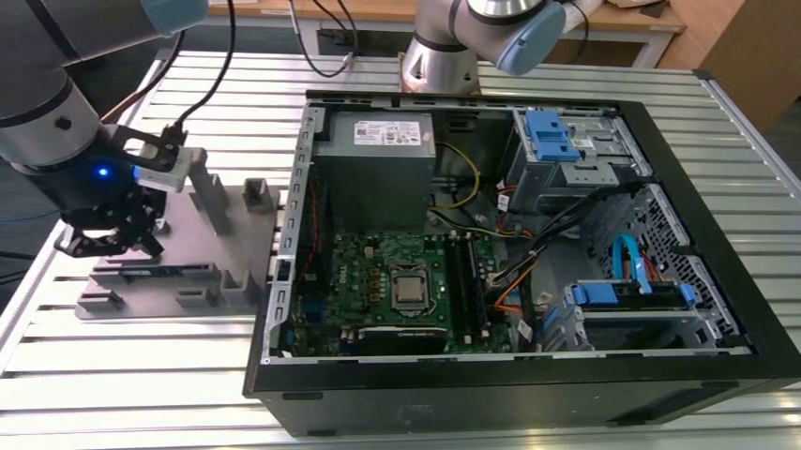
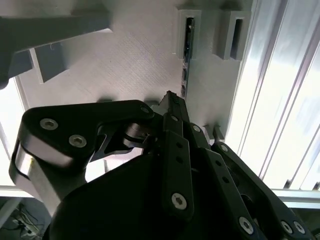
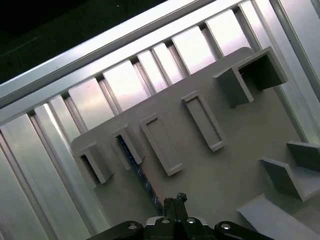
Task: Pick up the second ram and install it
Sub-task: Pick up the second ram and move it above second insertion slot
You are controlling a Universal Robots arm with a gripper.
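The second ram (image 3: 142, 175) stands on its edge in a slot of the grey block (image 1: 188, 225), to the exterior view's left of the open computer (image 1: 526, 380). The gripper (image 3: 176, 200) is low over the block. Its fingers are pressed together on the ram's upper edge.

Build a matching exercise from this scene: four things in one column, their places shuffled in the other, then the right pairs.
Things
1. claw
2. second ram
3. power supply
4. processor socket

Places
A. on the green motherboard inside the case
B. low over the grey holder, outside the case
C. at the case's far end, beyond the motherboard
D. seated in the grey holder's slot

Pairs: 1-B, 2-D, 3-C, 4-A
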